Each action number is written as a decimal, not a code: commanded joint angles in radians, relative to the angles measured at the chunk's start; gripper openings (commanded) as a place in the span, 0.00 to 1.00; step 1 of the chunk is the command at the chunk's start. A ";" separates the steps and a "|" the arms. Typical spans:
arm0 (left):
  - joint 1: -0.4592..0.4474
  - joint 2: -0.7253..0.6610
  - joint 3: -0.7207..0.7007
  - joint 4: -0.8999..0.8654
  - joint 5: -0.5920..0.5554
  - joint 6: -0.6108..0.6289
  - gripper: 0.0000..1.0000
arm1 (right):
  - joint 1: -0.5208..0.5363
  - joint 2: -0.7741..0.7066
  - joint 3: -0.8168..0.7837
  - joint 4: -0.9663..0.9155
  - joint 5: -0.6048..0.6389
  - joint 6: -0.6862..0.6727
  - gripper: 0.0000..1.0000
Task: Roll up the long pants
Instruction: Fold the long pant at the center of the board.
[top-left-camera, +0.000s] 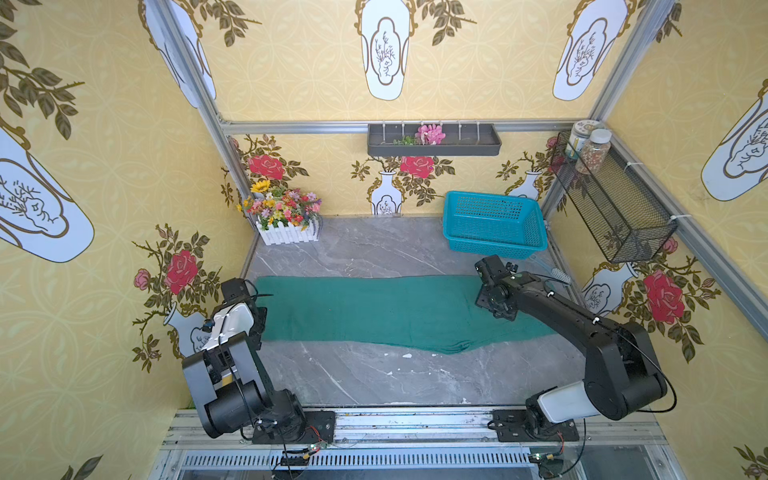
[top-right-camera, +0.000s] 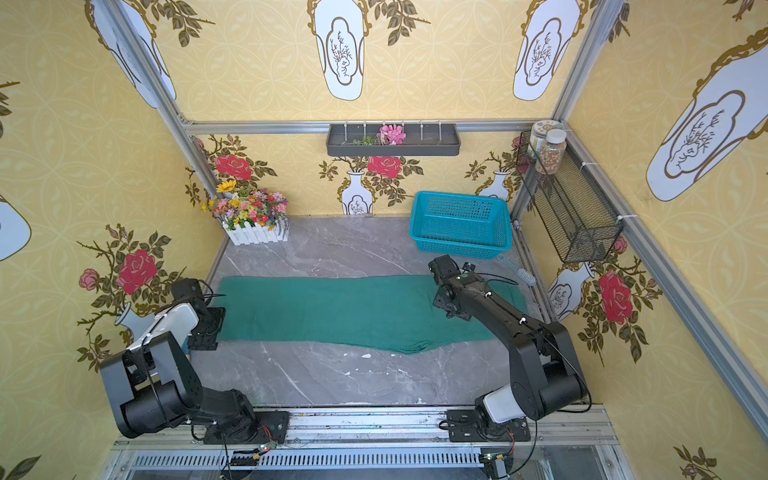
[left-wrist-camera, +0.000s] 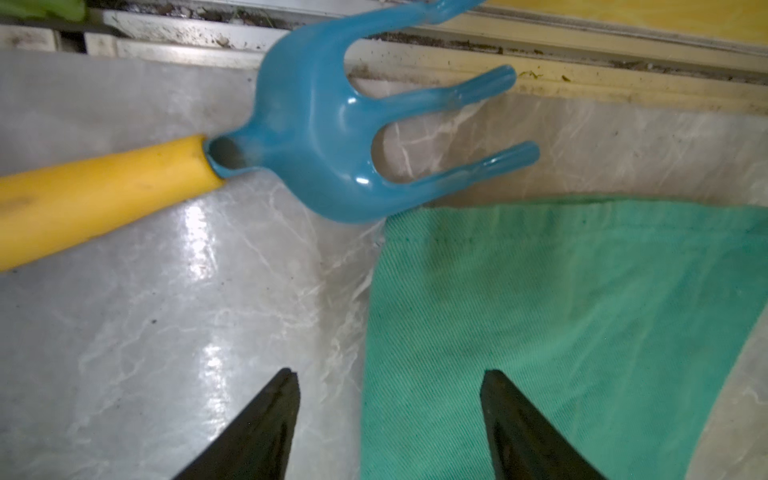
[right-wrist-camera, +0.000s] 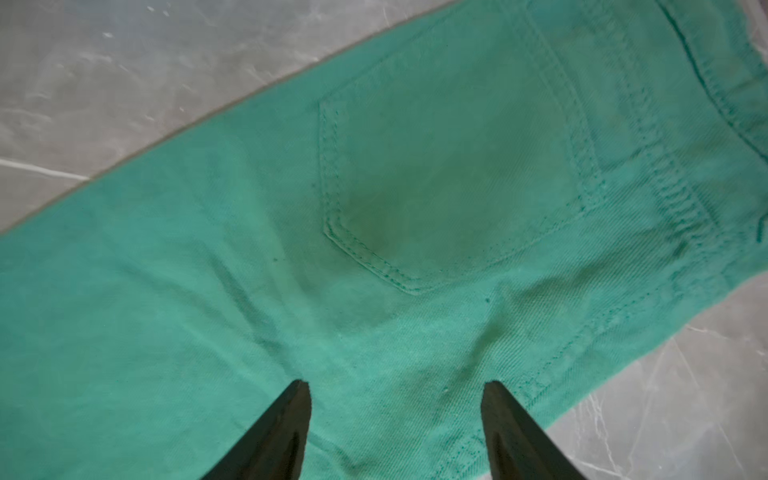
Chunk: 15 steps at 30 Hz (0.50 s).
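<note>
Teal-green twill, the long pants (top-left-camera: 374, 309) lie flat across the grey marble desk (top-left-camera: 374, 374), folded leg over leg into one long band running from the left arm to the right arm. No turn of the roll has been made yet.

The left claw (left-wrist-camera: 388, 374) stands with its jaws well apart and holds nothing; it straddles the band's long front edge, one finger over bare desk and the other over cloth. The right claw (right-wrist-camera: 395, 384) is likewise spread and empty, hanging over the seat of the pants just short of the back pocket (right-wrist-camera: 449, 178).

Several things could spoil the start. A blue hand fork (left-wrist-camera: 316, 137) with a yellow handle lies just beside the hem corner, so a pinch there may snag its tines or drag it into the roll. A shallow pinch at the hem would likely lift only the upper leg, leaving the lower one behind. The band also widens and wrinkles toward the seat, so a roll driven from one end would probably skew or loosen.
</note>
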 joint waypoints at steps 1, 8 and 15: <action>0.042 0.039 0.009 0.028 0.044 0.063 0.76 | 0.001 -0.004 -0.003 -0.007 0.002 0.012 0.70; 0.117 0.118 0.014 0.098 0.126 0.119 0.85 | 0.000 -0.021 0.005 -0.039 0.023 0.005 0.70; 0.120 0.156 0.011 0.169 0.175 0.161 0.82 | 0.000 -0.044 -0.018 -0.053 0.032 0.019 0.70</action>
